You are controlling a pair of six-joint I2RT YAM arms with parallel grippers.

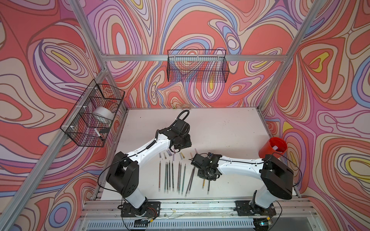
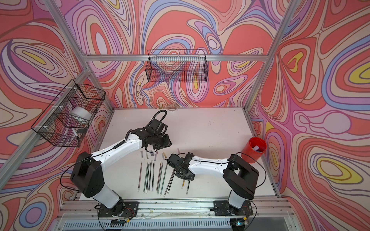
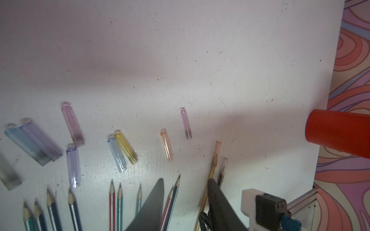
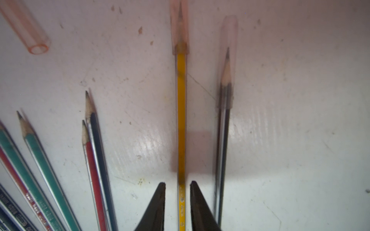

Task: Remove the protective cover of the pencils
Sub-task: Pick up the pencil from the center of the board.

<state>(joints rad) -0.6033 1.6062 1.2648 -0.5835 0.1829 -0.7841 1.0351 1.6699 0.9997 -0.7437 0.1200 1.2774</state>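
Your right gripper [image 4: 177, 183] sits low over the yellow pencil [image 4: 181, 120], jaws parted a little, one finger on each side of the barrel with a sliver of table [image 4: 280, 140] showing on both sides (so not clamped). That pencil wears its peach protective cover [image 4: 179, 26]; the black pencil [image 4: 223, 140] just beside it wears a clear cover [image 4: 228, 36]. Your left gripper [image 3: 185, 180] hovers with jaws apart, holding nothing, above the bare pencils [image 3: 112, 204]; loose covers [image 3: 126, 149] lie scattered beyond their tips
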